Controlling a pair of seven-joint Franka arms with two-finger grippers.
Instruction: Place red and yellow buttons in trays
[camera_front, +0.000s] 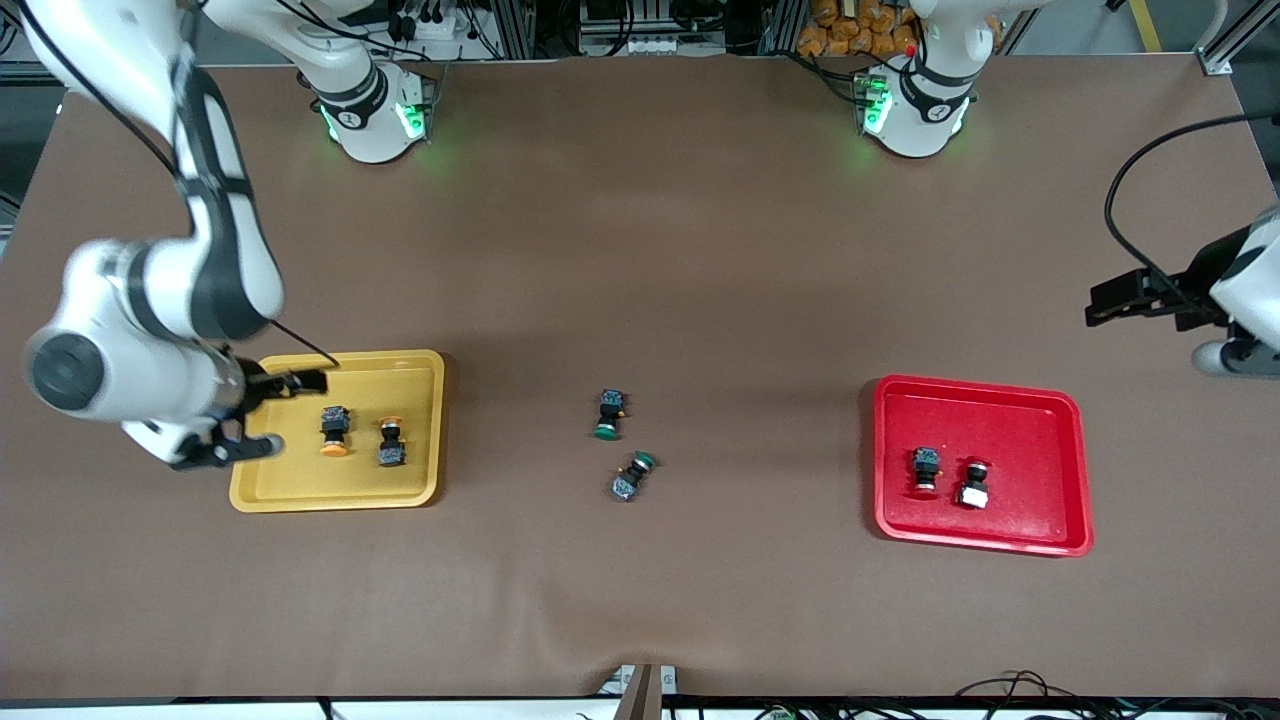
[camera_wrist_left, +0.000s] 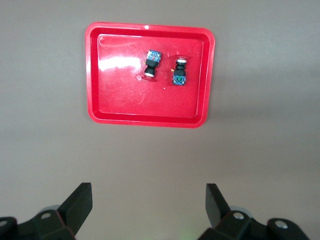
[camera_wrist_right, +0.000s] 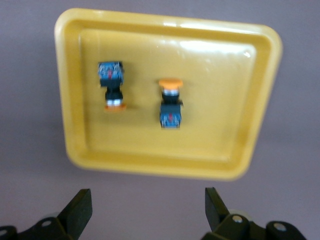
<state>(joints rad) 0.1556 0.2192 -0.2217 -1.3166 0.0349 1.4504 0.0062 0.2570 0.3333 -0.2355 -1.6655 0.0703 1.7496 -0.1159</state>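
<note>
Two buttons with yellow-orange caps (camera_front: 335, 431) (camera_front: 391, 442) lie in the yellow tray (camera_front: 300, 482). Two buttons with red caps (camera_front: 926, 468) (camera_front: 974, 485) lie in the red tray (camera_front: 1030, 440). My right gripper (camera_front: 272, 415) is open and empty, over the yellow tray's rim toward the right arm's end of the table. In the right wrist view the gripper (camera_wrist_right: 148, 205) is over bare table beside the tray (camera_wrist_right: 220, 100). My left gripper (camera_front: 1165, 330) is open and empty, over the table past the red tray. The left wrist view (camera_wrist_left: 149, 202) shows the red tray (camera_wrist_left: 120, 90) well off.
Two green-capped switches (camera_front: 608, 414) (camera_front: 634, 476) lie on the brown table mat between the two trays. The arm bases stand along the table edge farthest from the front camera.
</note>
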